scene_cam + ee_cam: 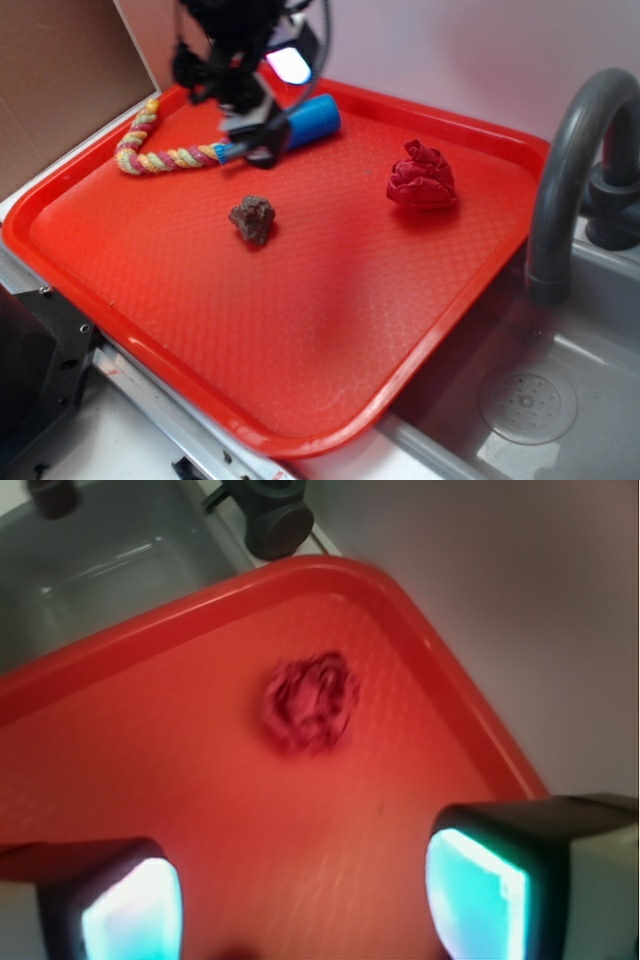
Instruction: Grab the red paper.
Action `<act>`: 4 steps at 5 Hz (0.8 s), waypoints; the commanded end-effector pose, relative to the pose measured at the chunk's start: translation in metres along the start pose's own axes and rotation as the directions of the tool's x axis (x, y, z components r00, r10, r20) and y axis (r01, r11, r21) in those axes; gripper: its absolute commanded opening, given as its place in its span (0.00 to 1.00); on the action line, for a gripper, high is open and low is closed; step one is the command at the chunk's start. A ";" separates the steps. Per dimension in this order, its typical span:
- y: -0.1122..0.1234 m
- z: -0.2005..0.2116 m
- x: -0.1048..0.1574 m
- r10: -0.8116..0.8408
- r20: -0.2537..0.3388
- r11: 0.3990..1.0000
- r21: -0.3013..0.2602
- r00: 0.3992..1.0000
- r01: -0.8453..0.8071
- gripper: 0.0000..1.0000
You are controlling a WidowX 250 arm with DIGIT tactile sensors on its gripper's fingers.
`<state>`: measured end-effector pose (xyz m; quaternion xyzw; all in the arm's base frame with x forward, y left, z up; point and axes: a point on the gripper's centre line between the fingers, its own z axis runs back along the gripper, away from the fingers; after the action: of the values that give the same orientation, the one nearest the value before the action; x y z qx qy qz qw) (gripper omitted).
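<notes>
The paper (422,176) sat on the tray (300,330), toward the far right corner near the sink (520,400) side, clear of everything else. The hand (262,125) hovered over the tray's far left, above the rope toy (165,150) and blue tube (305,122), well apart from the paper. It was open wide and held nothing: in the wrist view both pads (130,905) showed at the bottom corners with bare tray between them.

Handling, our read: crumpled paper, so light and soft, compressible, not fragile. Creased surface should give decent grip, not slippery. It would likely squash under closure rather than resist, so we'd expect the hand to close well in before getting a firm hold. Best take: straddle the ball across its middle from above, pads low near the tray surface so it doesn't pop upward. Being so light, it could get nudged aside if one pad touched first.

View differences:
- Exterior showed the whole layout: brown lump (252,218) mid-tray, toy and tube under the hand, faucet (575,170) at right. Of those items, only the faucet appeared in the wrist view.
- Wrist showed the pad spacing and the paper (310,702) ahead, roughly centred between the pads, near the tray's curved corner rim. It was blurred, so crease detail was better in the exterior view.
- Exterior showed the pad gap, with the tray visible through it.
</notes>
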<state>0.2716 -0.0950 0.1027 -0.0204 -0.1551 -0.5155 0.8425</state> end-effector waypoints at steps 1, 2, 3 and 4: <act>0.010 -0.028 0.036 -0.121 -0.011 0.993 -0.006 0.993 0.121 1.00; 0.008 -0.050 0.040 -0.142 -0.012 0.988 -0.066 0.990 0.141 1.00; 0.009 -0.064 0.038 -0.152 -0.017 0.983 -0.107 0.988 0.149 1.00; -0.002 -0.074 0.044 -0.195 0.019 0.967 -0.163 0.981 0.195 1.00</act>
<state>0.3033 -0.1361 0.0245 -0.0857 -0.0844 -0.6001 0.7909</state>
